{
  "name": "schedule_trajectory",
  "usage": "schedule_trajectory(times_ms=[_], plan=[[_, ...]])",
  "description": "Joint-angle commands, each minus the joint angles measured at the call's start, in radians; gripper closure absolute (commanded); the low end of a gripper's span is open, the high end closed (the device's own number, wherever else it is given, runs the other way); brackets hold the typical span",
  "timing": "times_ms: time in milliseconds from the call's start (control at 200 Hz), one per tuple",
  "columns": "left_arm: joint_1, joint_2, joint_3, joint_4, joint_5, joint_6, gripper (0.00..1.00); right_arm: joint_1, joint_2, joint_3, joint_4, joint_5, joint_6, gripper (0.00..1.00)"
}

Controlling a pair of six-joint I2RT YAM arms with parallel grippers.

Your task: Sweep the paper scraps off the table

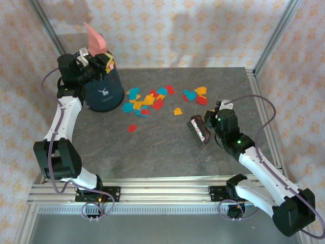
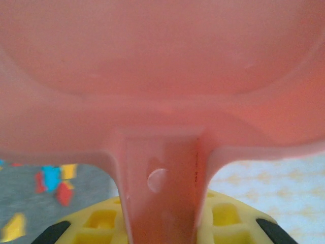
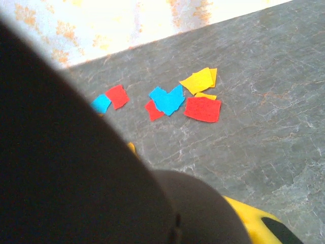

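I see paper scraps (image 1: 147,99) across the grey table (image 1: 167,152), peach patterned walls (image 1: 177,30) behind. My left gripper (image 2: 160,229) clamps the pink dustpan (image 2: 162,61), the right gripper (image 1: 209,127) a brush (image 1: 199,131).

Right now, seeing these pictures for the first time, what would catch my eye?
The bright red, yellow and blue paper scraps strewn on the grey table stand out first. At the back left, the left gripper holds a pink dustpan above a dark blue bin. On the right, the right gripper holds a dark brush.
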Motion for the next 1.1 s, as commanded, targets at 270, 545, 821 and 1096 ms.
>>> schedule_trajectory(times_ms=[270,545,821,1096], plan=[[-0.098,-0.13,0.108,-0.862,-0.258,0.797,1.0,-0.194,0.292,0.24,0.216,-0.183,0.174,1.0],[-0.2,-0.235,0.019,-1.021,-0.423,0.94,1.0,-0.278,0.522,0.365,0.345,-0.214,0.334,1.0],[-0.242,-0.318,-0.14,-1.003,-0.425,0.933,1.0,-0.286,0.712,0.402,0.561,-0.114,0.545,1.0],[-0.273,-0.322,-0.154,-0.999,-0.429,0.921,1.0,-0.285,0.838,0.414,0.7,0.011,0.719,1.0]])
